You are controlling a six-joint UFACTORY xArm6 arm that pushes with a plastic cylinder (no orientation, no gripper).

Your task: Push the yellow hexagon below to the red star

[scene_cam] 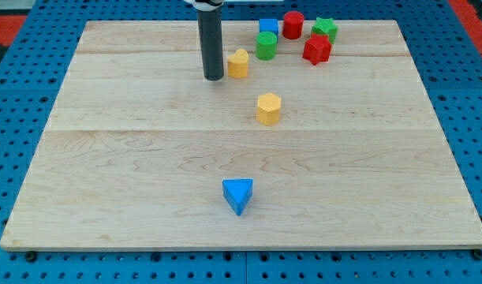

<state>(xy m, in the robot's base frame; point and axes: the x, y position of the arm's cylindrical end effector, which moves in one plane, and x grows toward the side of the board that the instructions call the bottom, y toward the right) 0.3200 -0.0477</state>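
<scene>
The yellow hexagon [268,108] sits on the wooden board [130,173], a little right of centre. The red star [317,49] lies towards the view's top right, up and to the right of the hexagon and well apart from it. My tip [214,78] rests on the board to the upper left of the hexagon, just left of a second yellow block [238,63] shaped like a heart. The tip is close beside that block; I cannot tell whether they touch. It does not touch the hexagon.
A green cylinder [266,45], a blue cube [268,26], a red cylinder [293,24] and a green star [324,29] cluster near the red star at the view's top. A blue triangle [238,195] lies near the view's bottom centre.
</scene>
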